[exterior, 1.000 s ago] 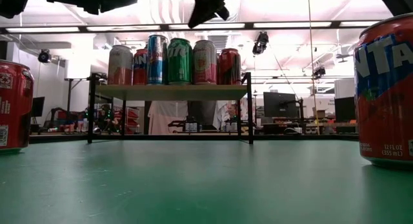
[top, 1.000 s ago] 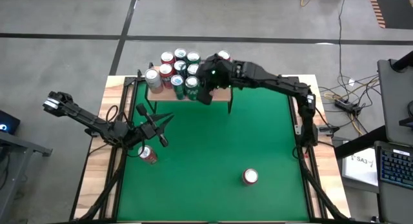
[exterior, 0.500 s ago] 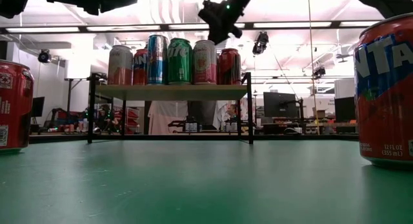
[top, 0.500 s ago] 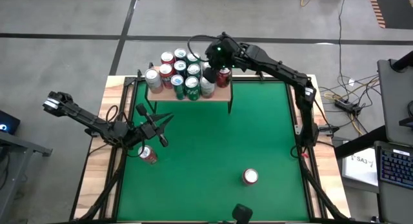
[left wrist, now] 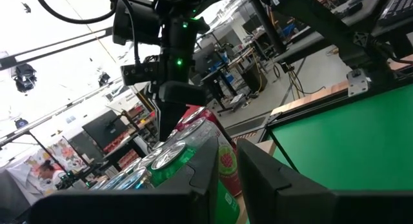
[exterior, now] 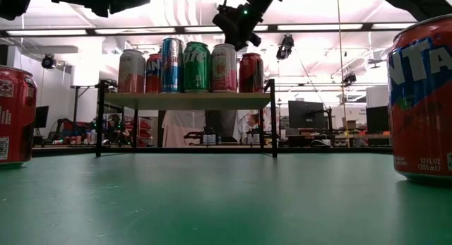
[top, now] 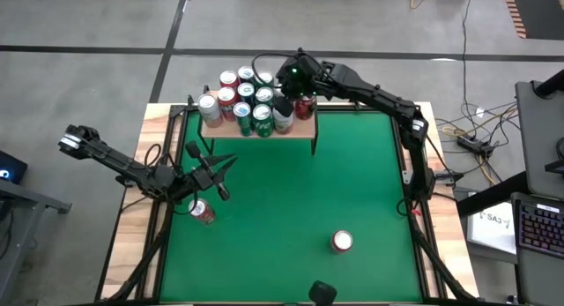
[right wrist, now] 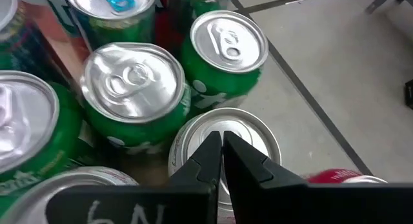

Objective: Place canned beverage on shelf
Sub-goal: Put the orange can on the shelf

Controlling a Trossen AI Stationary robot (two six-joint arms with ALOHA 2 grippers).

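The shelf (top: 302, 130), a light-wood board on black legs, stands at the table's far edge and also shows in the low view (exterior: 187, 100). Several cans (top: 251, 99) stand upright on it. My right gripper (top: 284, 100) is shut and empty. It hovers just above the can tops, over a silver-topped can (right wrist: 248, 137) beside green ones, and also shows in the low view (exterior: 238, 33). My left gripper (top: 210, 169) waits at the table's left, its fingers almost together (left wrist: 227, 169). It is above and beside a red can (top: 201, 211) standing on the table.
A red soda can (top: 342, 242) stands upright on the green table near the front right and looms large in the low view (exterior: 424, 97). The other red can shows at the left of the low view (exterior: 14, 118). A small black object (top: 322, 293) sits at the near edge.
My right gripper has moved from the shelf's front edge toward the table's far edge and now hangs over the cans on the shelf. This uncovers a silver-topped and a red can at the shelf's right end. The cans have stayed in place.
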